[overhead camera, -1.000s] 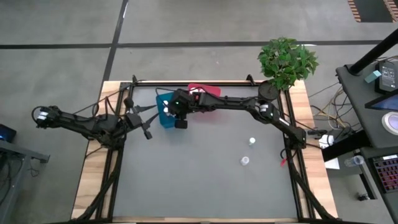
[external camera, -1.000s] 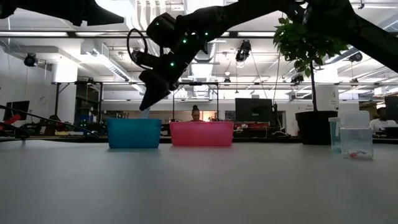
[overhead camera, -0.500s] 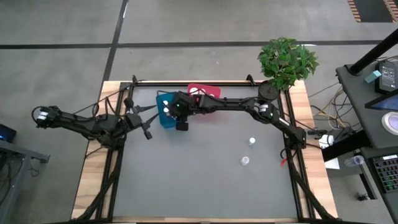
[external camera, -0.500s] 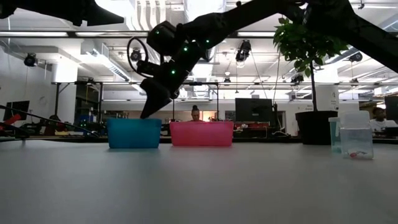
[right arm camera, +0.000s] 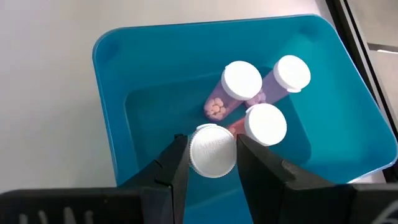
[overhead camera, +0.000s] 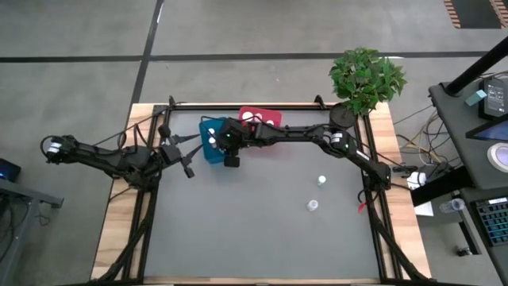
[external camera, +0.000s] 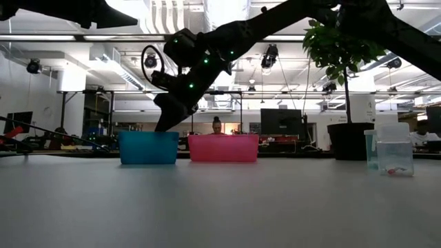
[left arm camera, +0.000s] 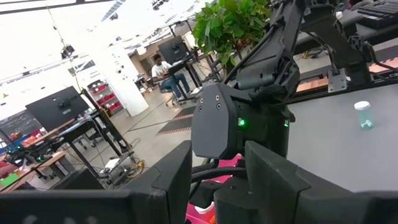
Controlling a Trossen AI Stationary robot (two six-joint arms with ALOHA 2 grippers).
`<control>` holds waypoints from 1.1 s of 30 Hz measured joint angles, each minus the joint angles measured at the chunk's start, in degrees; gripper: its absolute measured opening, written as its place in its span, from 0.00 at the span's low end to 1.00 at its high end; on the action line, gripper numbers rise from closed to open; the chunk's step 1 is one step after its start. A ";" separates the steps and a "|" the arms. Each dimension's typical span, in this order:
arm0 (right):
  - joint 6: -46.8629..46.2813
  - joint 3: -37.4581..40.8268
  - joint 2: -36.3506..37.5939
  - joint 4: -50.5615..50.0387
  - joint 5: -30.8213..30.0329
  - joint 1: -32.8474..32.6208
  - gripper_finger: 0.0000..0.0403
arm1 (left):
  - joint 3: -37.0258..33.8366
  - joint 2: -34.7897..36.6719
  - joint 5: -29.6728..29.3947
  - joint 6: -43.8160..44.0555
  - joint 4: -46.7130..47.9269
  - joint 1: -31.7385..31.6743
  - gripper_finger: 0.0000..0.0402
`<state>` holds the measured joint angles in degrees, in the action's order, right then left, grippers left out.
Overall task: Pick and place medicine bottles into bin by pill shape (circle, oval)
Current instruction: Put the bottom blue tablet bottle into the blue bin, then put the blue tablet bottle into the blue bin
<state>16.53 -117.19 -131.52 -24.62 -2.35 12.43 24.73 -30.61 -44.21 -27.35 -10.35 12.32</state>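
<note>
My right gripper (right arm camera: pixel 212 163) hangs over the blue bin (right arm camera: pixel 155 81), shut on a white-capped medicine bottle (right arm camera: pixel 212 150); in the low view its fingertips (external camera: pixel 162 127) are just above the bin's rim (external camera: pixel 148 135). Three more white-capped bottles (right arm camera: pixel 241 79) lie on the bin's floor. The red bin (overhead camera: pixel 268 117) stands right of the blue one and holds white-capped bottles. Two small bottles (overhead camera: pixel 321 181) (overhead camera: pixel 313 206) stand on the table at the right. My left gripper (overhead camera: pixel 187 169) is open and empty, left of the blue bin. My right gripper pinches the bottle's white cap (right arm camera: pixel 199 155) between its two fingers, one on each side of the cap. The fingers point down into the blue bin from above. The bottle's body is hidden below the cap. It is held above the bin's floor.
A potted plant (overhead camera: pixel 367 78) stands at the table's far right corner. Clear containers (external camera: pixel 394 148) show at the right in the low view. The grey table surface (overhead camera: pixel 254 230) toward the near edge is open. A person sits in the room behind the bins (external camera: pixel 217 127).
My right gripper has gone down toward the blue bin with the bottle still between its fingers; its fingertips now stand just above the bin's rim.
</note>
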 joint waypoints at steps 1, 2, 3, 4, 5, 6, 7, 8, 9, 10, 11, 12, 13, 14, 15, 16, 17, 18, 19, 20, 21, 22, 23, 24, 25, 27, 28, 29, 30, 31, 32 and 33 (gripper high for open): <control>-0.01 0.00 0.01 0.00 0.00 0.00 0.28 | 0.00 -0.04 0.00 0.00 0.00 0.00 0.33; -0.04 0.00 0.02 0.00 0.00 0.00 0.28 | 0.00 -0.10 0.00 0.00 0.00 0.00 0.33; -0.17 0.00 0.04 -0.04 0.00 0.00 0.28 | 0.00 -0.11 0.00 0.00 0.01 0.00 0.33; -0.49 0.00 0.04 -0.19 0.00 -0.02 0.28 | 0.00 -0.11 0.01 -0.02 0.04 0.00 0.33; -0.78 0.00 0.04 -0.39 0.02 -0.02 0.28 | 0.00 -0.11 0.02 -0.02 0.02 0.01 0.33; -1.16 0.08 0.04 -0.37 0.02 -0.02 0.28 | 0.00 -0.11 0.00 -0.02 0.02 0.00 0.33; -1.52 0.13 0.04 -0.41 0.02 -0.04 0.28 | 0.00 -0.11 0.00 -0.02 0.02 0.01 0.33; -1.55 0.15 0.04 -0.42 0.02 -0.04 0.28 | 0.00 -0.11 0.02 -0.02 0.04 0.00 0.33; -1.55 0.19 0.04 -0.40 0.02 -0.04 0.28 | 0.00 -0.11 0.00 -0.02 0.06 0.00 0.33; -1.55 0.20 0.04 -0.42 0.02 -0.04 0.28 | 0.00 -0.11 0.02 -0.02 0.04 0.02 0.33; -1.55 0.20 0.04 -0.39 0.02 -0.02 0.28 | 0.00 -0.11 0.02 -0.02 0.04 0.00 0.33; -1.55 0.20 0.04 -0.40 0.02 -0.03 0.28 | 0.00 -0.11 0.02 -0.02 0.04 0.00 0.33; -1.55 0.22 0.04 -0.42 0.02 -0.04 0.28 | 0.00 -0.11 0.02 -0.02 0.07 0.00 0.33; -1.55 0.22 0.04 -0.42 0.02 -0.04 0.28 | 0.00 -0.11 0.02 -0.02 0.07 0.00 0.33; -1.55 0.22 0.04 -0.42 0.02 -0.04 0.28 | 0.00 -0.11 0.00 -0.03 0.07 0.00 0.33; -1.55 0.22 0.04 -0.42 0.02 -0.04 0.28 | 0.00 -0.11 0.00 -0.04 0.07 0.00 0.33; -1.53 0.22 0.04 -0.42 0.02 -0.04 0.28 | 0.00 -0.11 0.02 -0.04 0.07 0.02 0.33; -1.53 0.22 0.04 -0.42 0.02 -0.04 0.28 | 0.00 -0.11 0.02 -0.04 0.08 0.00 0.33; -1.55 0.22 0.04 -0.42 0.02 -0.04 0.28 | 0.00 -0.11 0.02 -0.04 0.08 0.01 0.33; -1.55 0.22 0.04 -0.44 0.02 -0.04 0.28 | 0.00 -0.11 0.02 -0.04 0.09 0.00 0.33; -1.55 0.22 0.04 -0.45 0.02 -0.04 0.29 | 0.00 -0.11 0.02 -0.04 0.09 0.00 0.33; -1.55 0.22 0.04 -0.46 0.02 -0.04 0.30 | 0.00 -0.11 0.02 -0.04 0.09 0.01 0.33; -1.55 0.22 0.04 -0.46 0.02 -0.04 0.31 | 0.00 -0.11 0.02 -0.04 0.10 0.01 0.33; -1.55 0.22 0.04 -0.46 0.02 -0.04 0.32 | 0.00 -0.11 0.02 -0.04 0.11 0.00 0.33; -1.55 0.22 0.04 -0.46 0.02 -0.04 0.34 | 0.00 -0.11 0.02 -0.04 0.11 0.00 0.33; -1.77 0.22 0.04 -0.46 0.02 -0.04 0.38 | 0.00 -0.11 0.02 -0.04 0.11 0.01 0.33; -2.05 0.22 0.04 -0.44 0.01 -0.03 0.39 | 0.00 -0.11 0.02 -0.04 0.11 0.00 0.33; -2.33 0.22 0.04 -0.44 0.02 -0.03 0.41 | 0.00 -0.11 0.02 -0.04 0.11 0.00 0.33; -2.47 0.22 0.04 -0.44 0.00 -0.02 0.42 | 0.00 -0.11 0.02 -0.04 0.11 0.00 0.33; -2.49 0.22 0.04 -0.43 -0.01 -0.02 0.44 | 0.00 -0.11 0.02 -0.06 0.11 0.00 0.33; -2.49 0.22 0.04 -0.42 -0.14 -0.02 0.45 | 0.00 -0.11 0.02 -0.07 0.11 0.00 0.33; -2.49 0.22 0.04 -0.42 -0.17 -0.02 0.46 | 0.00 -0.11 0.02 -0.07 0.11 0.00 0.33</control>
<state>14.04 -116.97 -131.48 -25.04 -2.52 12.40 24.73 -30.72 -44.18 -27.42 -10.24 12.32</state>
